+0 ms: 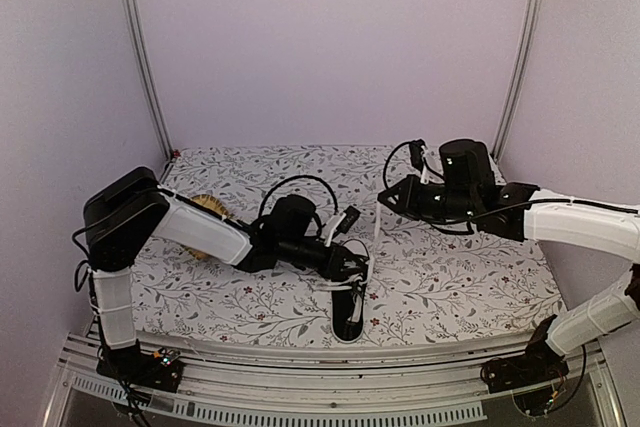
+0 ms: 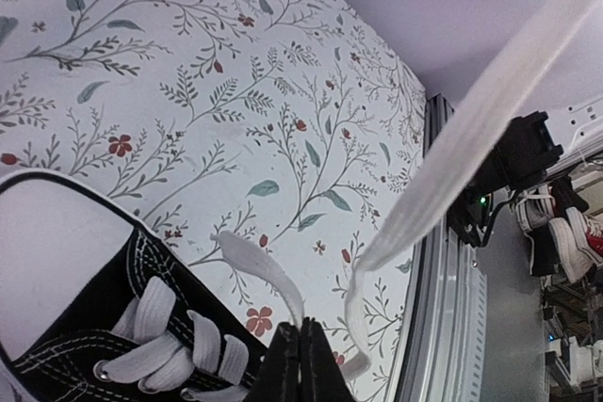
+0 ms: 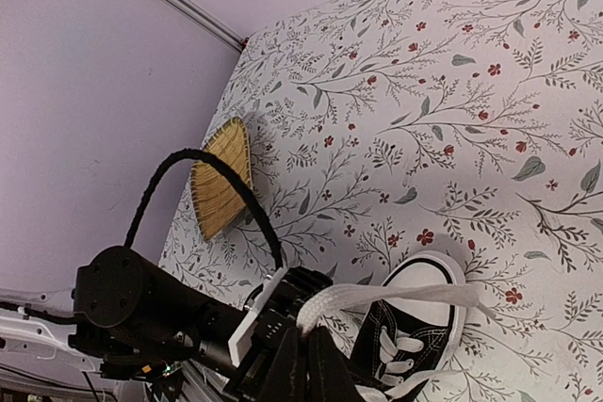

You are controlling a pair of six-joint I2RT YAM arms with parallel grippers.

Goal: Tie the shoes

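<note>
Count: 1 black low-top sneaker (image 1: pixel 348 319), near centre. 2 white lace ends (image 2: pixel 490 110) coming off it. 1 yellow woven mat (image 1: pixel 208 209), far left. 2 robot arms: left arm (image 1: pixel 200 229), right arm (image 1: pixel 585 227). 1 floral-print cloth (image 1: pixel 470 287).

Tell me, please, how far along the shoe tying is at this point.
Done: white laces sit threaded through the eyelets of the black sneaker. In hand: left fingers and right fingers are each shut on a lace. Left: no knot or bow shows yet.
</note>
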